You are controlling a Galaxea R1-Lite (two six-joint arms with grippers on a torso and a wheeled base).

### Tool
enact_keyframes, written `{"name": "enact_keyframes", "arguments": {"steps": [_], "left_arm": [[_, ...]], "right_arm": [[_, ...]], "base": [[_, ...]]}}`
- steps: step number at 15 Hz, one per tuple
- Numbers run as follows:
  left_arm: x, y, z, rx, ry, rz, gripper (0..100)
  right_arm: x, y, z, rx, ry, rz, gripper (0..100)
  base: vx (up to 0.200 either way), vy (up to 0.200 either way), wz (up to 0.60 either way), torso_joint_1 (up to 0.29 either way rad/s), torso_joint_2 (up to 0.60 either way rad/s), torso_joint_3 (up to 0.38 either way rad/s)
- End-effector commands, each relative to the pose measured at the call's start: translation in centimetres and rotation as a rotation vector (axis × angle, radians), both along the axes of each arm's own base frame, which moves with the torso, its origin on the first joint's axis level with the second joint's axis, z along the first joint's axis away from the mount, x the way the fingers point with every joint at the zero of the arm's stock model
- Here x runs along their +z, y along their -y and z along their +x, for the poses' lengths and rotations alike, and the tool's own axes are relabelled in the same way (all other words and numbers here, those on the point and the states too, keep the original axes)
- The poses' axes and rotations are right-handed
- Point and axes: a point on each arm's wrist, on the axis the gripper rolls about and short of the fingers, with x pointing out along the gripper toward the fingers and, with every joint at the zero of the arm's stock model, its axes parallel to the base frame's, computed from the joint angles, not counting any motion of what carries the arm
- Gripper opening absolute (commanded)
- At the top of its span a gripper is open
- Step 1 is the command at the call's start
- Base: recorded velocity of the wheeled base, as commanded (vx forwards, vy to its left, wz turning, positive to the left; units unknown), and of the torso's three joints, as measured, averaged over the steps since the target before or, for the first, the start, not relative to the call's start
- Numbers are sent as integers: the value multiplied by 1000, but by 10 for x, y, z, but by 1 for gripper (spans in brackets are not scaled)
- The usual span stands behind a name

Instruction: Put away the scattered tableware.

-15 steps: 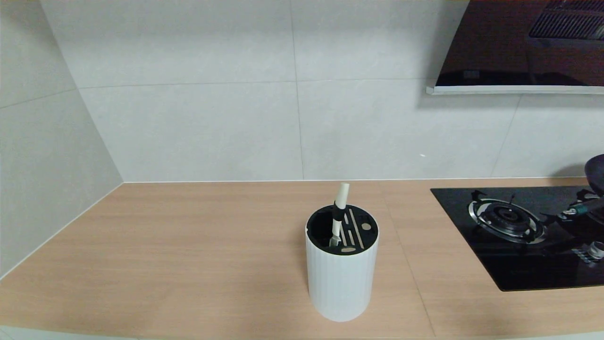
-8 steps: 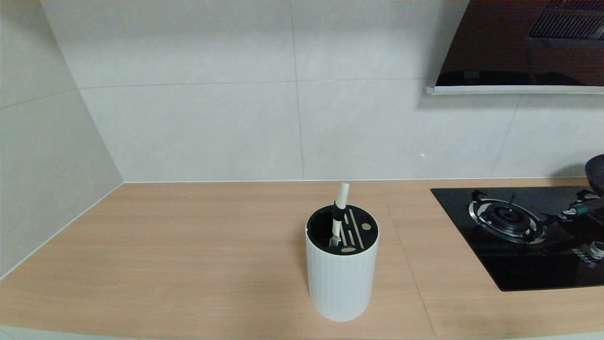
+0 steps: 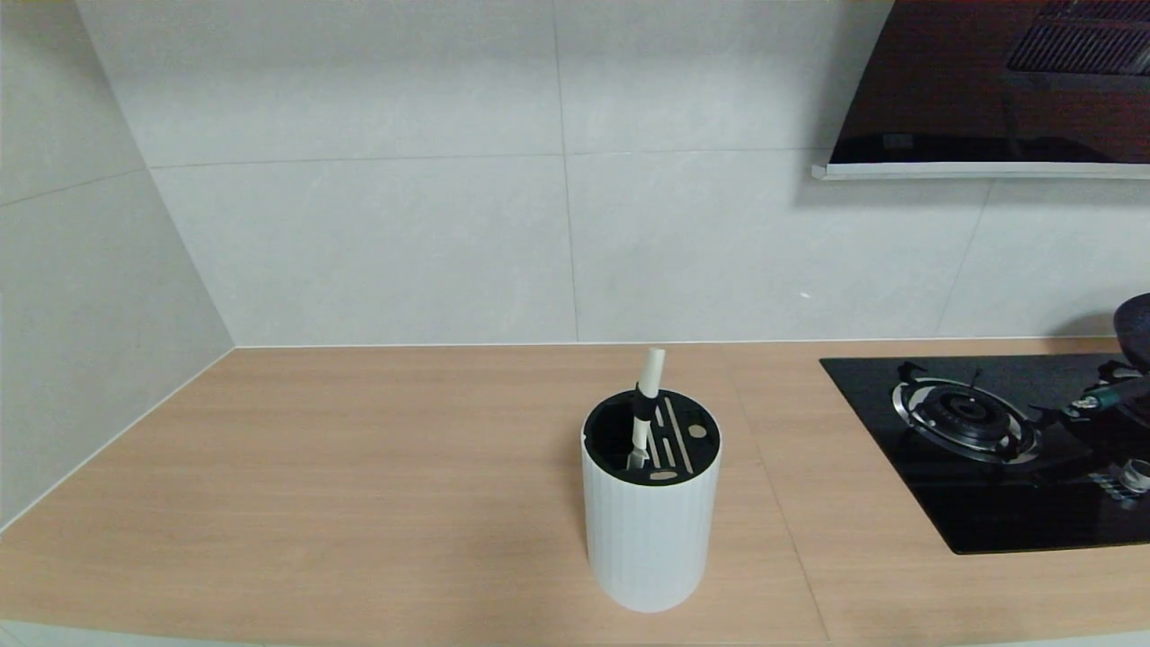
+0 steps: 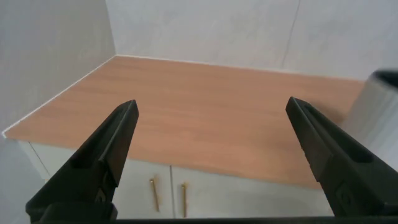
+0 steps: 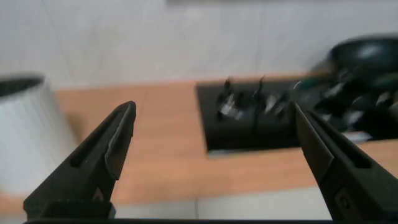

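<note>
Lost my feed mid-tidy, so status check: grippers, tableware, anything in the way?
Left gripper open, empty. Right gripper open, empty. White-handled utensil standing in white holder on counter. Gas stove to holder's right, apart.

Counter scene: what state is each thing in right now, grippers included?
Holder: upright on the counter.
Utensil: standing in the holder, handle up.
Burner: unlit.
Left gripper: open, empty.
Right gripper: open, empty.

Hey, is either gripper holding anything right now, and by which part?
Nothing is held. The left gripper and right gripper are both open and empty; the white-handled utensil stands in the holder.
</note>
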Motion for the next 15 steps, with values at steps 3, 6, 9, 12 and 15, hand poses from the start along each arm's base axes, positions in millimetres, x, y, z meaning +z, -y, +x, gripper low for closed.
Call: {"name": "enact_keyframes", "arguments": {"steps": [3,6,9,12,15], "left_arm": [[-29,3,14,-137,-47,30,100],[-31,4,13,-179,-70,-12,100],[-31,4,13,-178,-68,-20,100],[-31,4,13,-176,-66,-21,100],[-31,4,13,-176,-66,-21,100]], "right_arm": [[-9,-2,1,75,-74,-17,100],[-10,-2,1,109,-77,-33,100],[-14,-2,1,75,-120,-104,100],[-14,-2,1,68,-119,11,100],[-14,-2,1,66,-119,11,100]], "base": [[0,0,0,0,0,0],[0,0,0,0,0,0],[0,0,0,0,0,0],[0,0,0,0,0,0],[0,0,0,0,0,0]]}}
